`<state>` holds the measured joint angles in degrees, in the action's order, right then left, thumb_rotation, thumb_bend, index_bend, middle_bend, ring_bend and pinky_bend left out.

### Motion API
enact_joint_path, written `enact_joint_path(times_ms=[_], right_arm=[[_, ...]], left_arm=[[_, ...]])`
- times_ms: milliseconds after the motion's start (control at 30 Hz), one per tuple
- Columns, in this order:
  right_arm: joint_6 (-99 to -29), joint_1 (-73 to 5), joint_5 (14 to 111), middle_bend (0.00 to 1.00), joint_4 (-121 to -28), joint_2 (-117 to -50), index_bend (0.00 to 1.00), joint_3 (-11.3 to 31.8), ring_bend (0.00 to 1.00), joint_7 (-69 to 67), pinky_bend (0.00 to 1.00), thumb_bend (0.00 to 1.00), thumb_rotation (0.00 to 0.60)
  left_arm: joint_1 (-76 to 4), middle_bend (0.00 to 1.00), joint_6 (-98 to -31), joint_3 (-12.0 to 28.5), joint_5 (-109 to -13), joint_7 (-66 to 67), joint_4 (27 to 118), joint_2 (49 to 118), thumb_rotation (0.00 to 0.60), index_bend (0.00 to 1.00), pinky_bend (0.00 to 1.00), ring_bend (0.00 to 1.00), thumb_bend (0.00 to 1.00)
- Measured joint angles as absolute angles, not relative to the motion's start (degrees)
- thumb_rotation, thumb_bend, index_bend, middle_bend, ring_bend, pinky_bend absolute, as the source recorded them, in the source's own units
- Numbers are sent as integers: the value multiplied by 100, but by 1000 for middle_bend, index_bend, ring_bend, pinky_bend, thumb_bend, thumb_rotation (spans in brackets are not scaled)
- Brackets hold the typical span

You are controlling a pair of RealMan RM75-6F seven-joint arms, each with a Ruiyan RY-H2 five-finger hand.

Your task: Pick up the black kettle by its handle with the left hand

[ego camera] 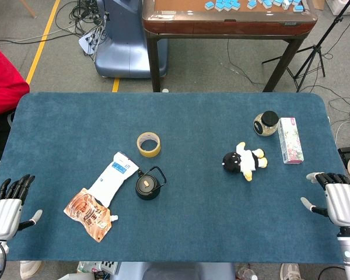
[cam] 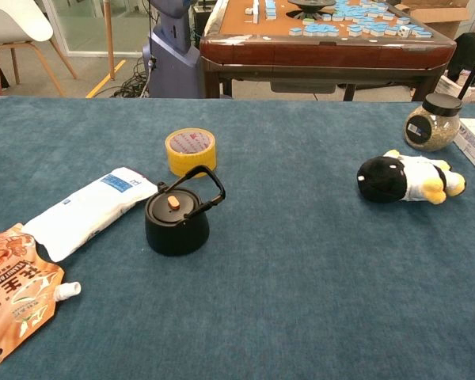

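Black kettle [cam: 176, 220] stands upright on the blue counter [ego camera: 192, 204], handle raised, untouched; left hand [ego camera: 6, 210] and right hand [ego camera: 341, 201] rest empty at the edges, fingers spread.

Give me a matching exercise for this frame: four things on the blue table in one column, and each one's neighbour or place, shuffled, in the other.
Things:
1. black kettle
2. yellow tape roll
3. plush penguin
4. left hand

Places:
A. lying on its side, near the glass jar
B. at the table's near left corner, holding nothing
C. beside the white pouch, handle raised
D. beyond the kettle, lying flat

Pairs: 1-C, 2-D, 3-A, 4-B
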<state>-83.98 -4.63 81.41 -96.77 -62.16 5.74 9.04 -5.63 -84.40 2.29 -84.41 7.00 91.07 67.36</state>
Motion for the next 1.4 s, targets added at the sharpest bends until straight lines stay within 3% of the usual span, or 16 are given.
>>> enact_joint_path(times_ms=[367, 633, 833, 1033, 1133, 1167, 1233, 1300, 1400], right_arm=[[-8705, -451, 8298, 433, -9678, -6210, 378, 681, 330, 909, 291, 173, 600], [-8898, -479, 8308, 433, -9853, -6095, 378, 853, 330, 1222, 290, 173, 600], [-8913, -541, 8290, 433, -10012, -6026, 378, 933, 330, 1447, 290, 173, 600], [-8838, -596, 8236, 433, -10076, -6025, 378, 943, 330, 1567, 290, 173, 600], [-8817, -597, 8179, 433, -10093, -6019, 378, 942, 330, 1604, 290, 173, 600], [-8816, -598, 8172, 433, -10109, -6013, 378, 943, 330, 1616, 290, 173, 600], [-8835, -595, 8190, 433, -10146, -5999, 378, 941, 330, 1639, 290, 173, 600], [-8855, -588, 8215, 433, -10166, -5991, 378, 929, 330, 1653, 290, 172, 600], [-8859, -573, 8206, 433, -10177, -5985, 378, 909, 330, 1678, 290, 173, 600]], left_arm=[[-613, 74, -8452, 229, -8598, 433, 8962, 6707, 600, 93, 0, 122, 238], [-884, 106, -8380, 352, -8855, -472, 8627, 6680, 600, 143, 24, 201, 250], [-1389, 146, -8199, 465, -9262, -1432, 8196, 6671, 600, 189, 83, 232, 459], [-2037, 154, -7872, 498, -9765, -1957, 7841, 6738, 595, 195, 74, 162, 542], [-2355, 154, -7632, 490, -9897, -2152, 7740, 6797, 375, 195, 59, 137, 553], [-2451, 154, -7561, 486, -9934, -2220, 7718, 6819, 229, 195, 55, 135, 560], [-2667, 154, -7378, 470, -10009, -2359, 7677, 6870, 61, 195, 50, 132, 568], [-2865, 153, -7174, 445, -10068, -2451, 7645, 6911, 1, 194, 48, 132, 569], [-3155, 152, -6937, 413, -10150, -2514, 7599, 6981, 0, 193, 48, 132, 570]])
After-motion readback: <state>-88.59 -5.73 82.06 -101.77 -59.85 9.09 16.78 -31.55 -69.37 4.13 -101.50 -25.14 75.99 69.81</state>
